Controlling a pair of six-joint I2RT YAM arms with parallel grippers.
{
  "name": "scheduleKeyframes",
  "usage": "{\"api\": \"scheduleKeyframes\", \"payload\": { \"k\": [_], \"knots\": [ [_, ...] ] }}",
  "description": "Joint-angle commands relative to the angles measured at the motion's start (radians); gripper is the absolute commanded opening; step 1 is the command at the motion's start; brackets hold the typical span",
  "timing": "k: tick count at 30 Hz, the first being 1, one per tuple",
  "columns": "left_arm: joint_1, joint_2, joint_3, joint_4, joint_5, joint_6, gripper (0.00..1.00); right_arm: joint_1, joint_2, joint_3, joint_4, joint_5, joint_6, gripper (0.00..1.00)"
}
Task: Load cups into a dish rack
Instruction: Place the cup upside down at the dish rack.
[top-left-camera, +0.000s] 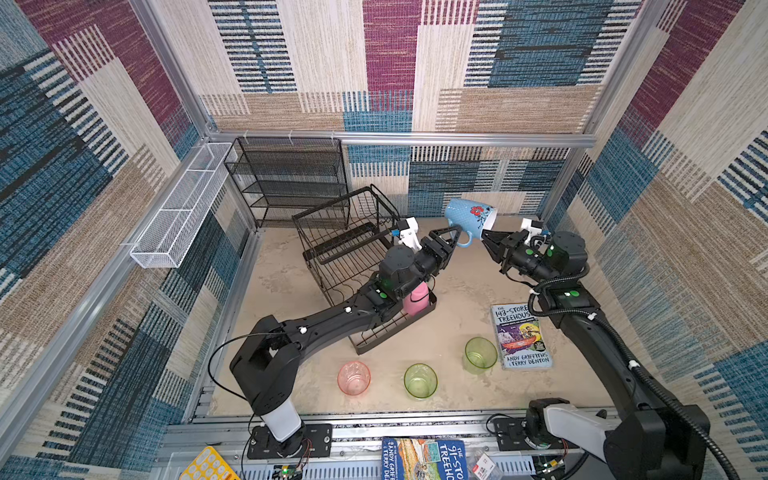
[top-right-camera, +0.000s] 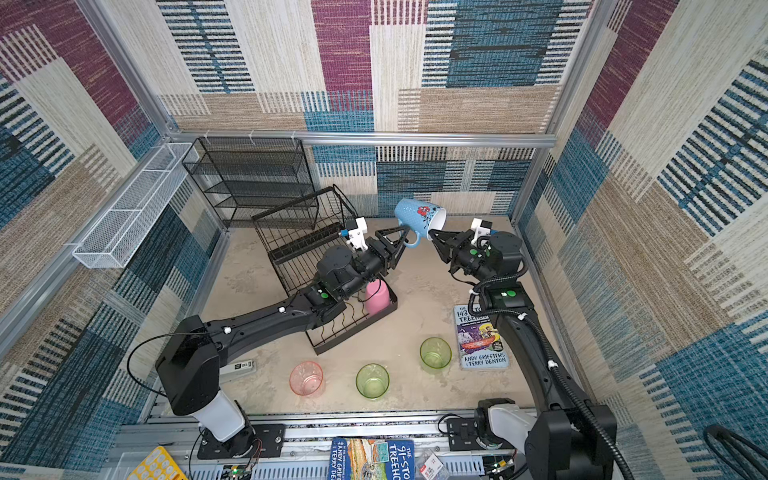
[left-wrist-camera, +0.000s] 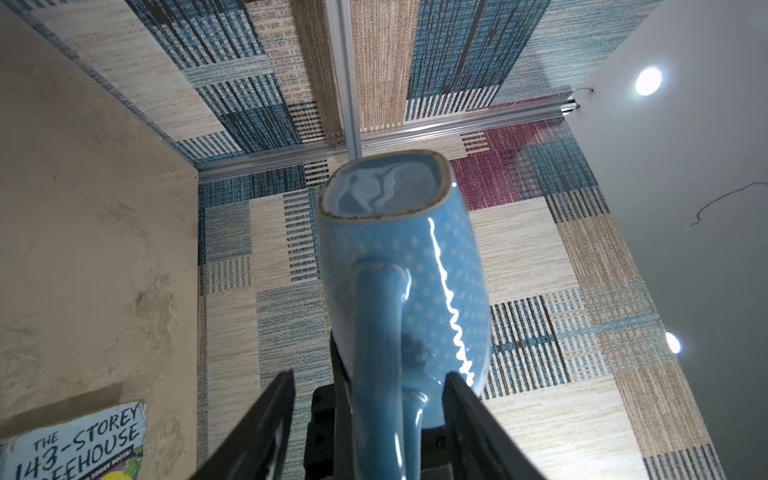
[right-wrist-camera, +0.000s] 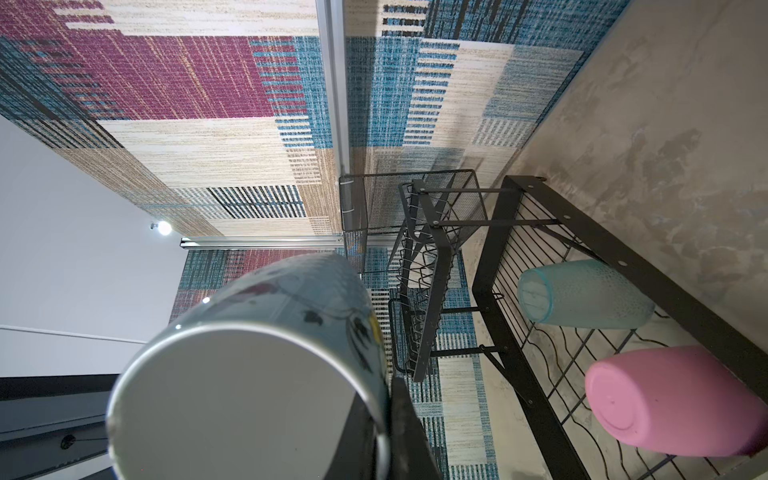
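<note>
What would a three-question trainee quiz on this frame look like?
1. True or false: the right gripper has its jaws shut on the rim of the blue mug.
2. Which cups sit in the dish rack? A) the opaque pink cup and the frosted teal cup; B) the blue mug alone; C) none.
3. How many cups stand on the table?
Key: 1 true; 2 A; 3 three: the translucent pink cup and two green cups.

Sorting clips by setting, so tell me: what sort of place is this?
Probably a robot test cell, not a kitchen: aluminium frame rails, carpet-patterned wall panels, arms bolted to a metal base.
</note>
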Motion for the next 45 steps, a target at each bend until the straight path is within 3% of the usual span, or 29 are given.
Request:
{"api": "scheduleKeyframes", "payload": {
  "k": [1, 38, 45],
  "knots": [
    [0.004, 0.019, 0.025, 0.018, 0.045, -0.057, 0.58, 0.000, -0.005, 0.001, 0.092, 0.001, 0.014, 0.00],
    [0.019, 0.065, 0.041, 0.139, 0.146, -0.059, 0.24, -0.001, 0.017, 0.015, 0.040, -0.006, -0.027, 0.00],
    [0.024, 0.078, 0.047, 0.166, 0.159, -0.057, 0.21, -0.001, 0.022, 0.026, 0.025, -0.016, -0.043, 0.00]
  ]
}}
